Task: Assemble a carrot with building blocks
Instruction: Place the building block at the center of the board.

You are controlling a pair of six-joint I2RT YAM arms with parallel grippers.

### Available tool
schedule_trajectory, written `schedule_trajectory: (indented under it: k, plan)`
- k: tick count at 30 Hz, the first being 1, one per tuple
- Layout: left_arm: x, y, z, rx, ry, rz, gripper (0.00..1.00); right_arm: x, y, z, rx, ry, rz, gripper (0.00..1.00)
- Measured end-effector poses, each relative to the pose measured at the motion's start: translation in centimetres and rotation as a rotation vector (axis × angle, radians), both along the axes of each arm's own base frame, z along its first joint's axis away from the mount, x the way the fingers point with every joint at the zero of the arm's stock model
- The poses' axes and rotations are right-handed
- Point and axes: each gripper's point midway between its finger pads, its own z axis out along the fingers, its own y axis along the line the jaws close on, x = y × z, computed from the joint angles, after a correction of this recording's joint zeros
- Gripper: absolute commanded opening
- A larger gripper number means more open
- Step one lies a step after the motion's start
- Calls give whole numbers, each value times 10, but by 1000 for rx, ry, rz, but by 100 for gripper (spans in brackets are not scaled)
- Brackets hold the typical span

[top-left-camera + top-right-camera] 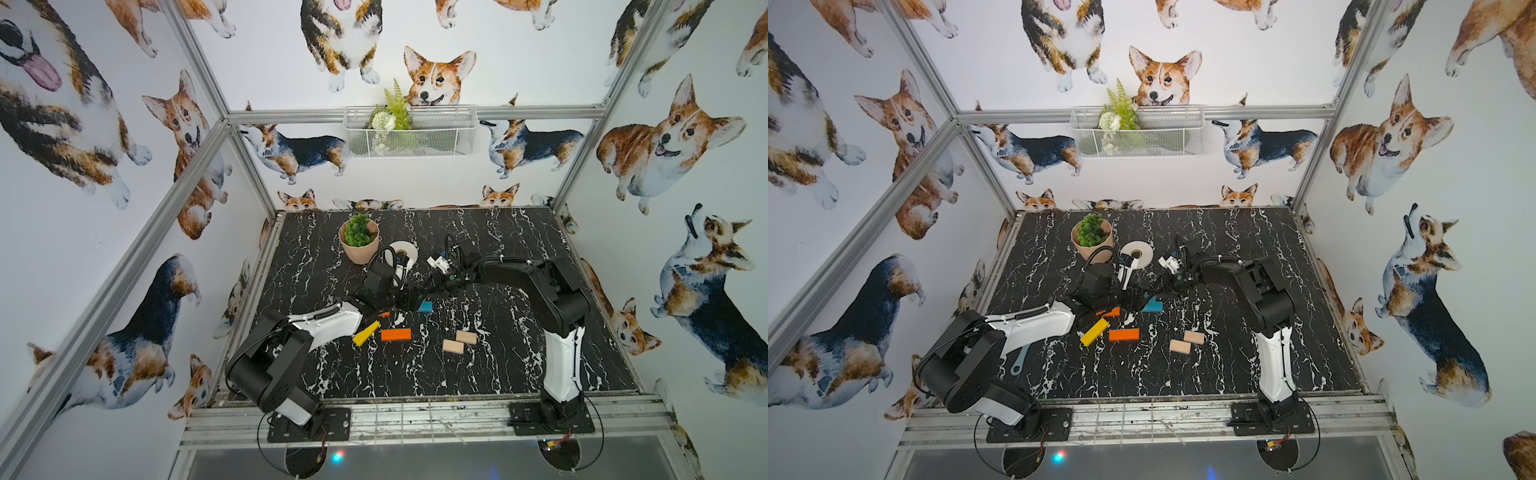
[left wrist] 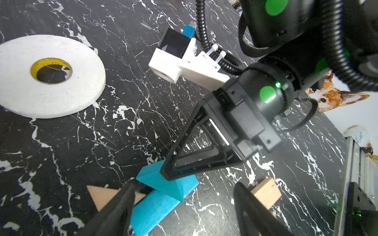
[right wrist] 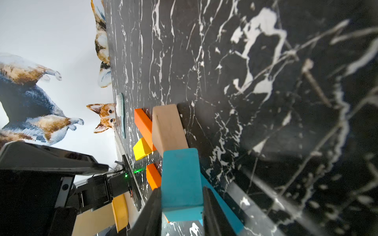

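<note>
Your right claw [image 3: 182, 193] is clamped on the teal triangle [image 3: 180, 175] near the middle of the counter [image 1: 498, 249], with the wood triangle [image 3: 167, 128] straight ahead toward the left edge, the teal bar [image 2: 151, 210] alongside, and your left claw [image 2: 184, 188] open just beside them.

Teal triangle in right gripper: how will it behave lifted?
Probably rigid and light: the teal triangle looks like solid painted wood. The right gripper clamps flat faces, so it should hold, though smooth paint might slip. Unlikely to roll.
</note>
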Motion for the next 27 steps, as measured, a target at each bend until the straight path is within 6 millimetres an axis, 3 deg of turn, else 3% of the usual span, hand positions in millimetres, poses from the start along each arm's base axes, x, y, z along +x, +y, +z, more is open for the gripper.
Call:
schedule_trajectory:
  k: [4, 12, 19, 20, 21, 27]
  plan:
    - [0, 0, 0, 0, 2, -2, 79, 0, -2, -1, -2, 10, 10, 22]
    - [0, 0, -4, 5, 10, -2, 79, -10, -4, -2, 6, 37, 25, 32]
    - [-1, -1, -6, 6, 16, -6, 79, -13, -7, -6, -13, 37, 27, 54]
    - [-1, -1, -7, 6, 17, -6, 79, -13, -8, -7, -18, 37, 27, 64]
    - [-1, -1, -7, 6, 17, -7, 79, -13, -8, -7, -24, 35, 26, 100]
    - [3, -2, 3, -16, -8, -5, 79, -6, -9, 4, 0, -17, 30, 99]
